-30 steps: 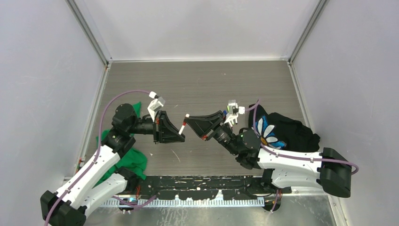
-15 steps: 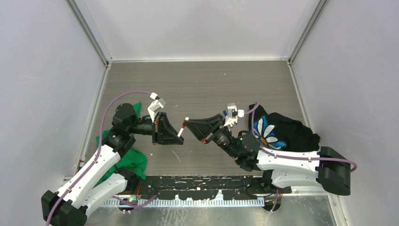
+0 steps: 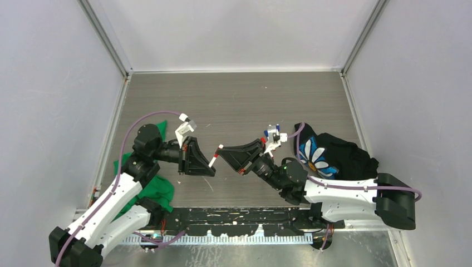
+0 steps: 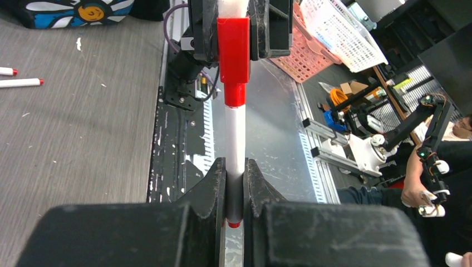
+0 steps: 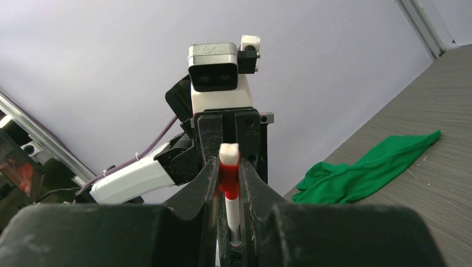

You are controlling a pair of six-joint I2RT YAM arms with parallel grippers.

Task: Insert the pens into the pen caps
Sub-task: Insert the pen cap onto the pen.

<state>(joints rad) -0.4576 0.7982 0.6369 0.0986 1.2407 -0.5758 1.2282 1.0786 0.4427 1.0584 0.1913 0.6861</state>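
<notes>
Left wrist view showed the left jaws clenched on the pen [image 4: 236, 133], held clear of the worktop [image 4: 83, 128], its long axis aimed straight into the red pen cap [image 4: 234, 50] clamped by the right jaws.

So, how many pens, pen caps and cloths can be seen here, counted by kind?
Pens: at least 5
Red pen caps: 1
Green cloth: 1
Black daisy cloth: 1
Total: at least 8
</notes>
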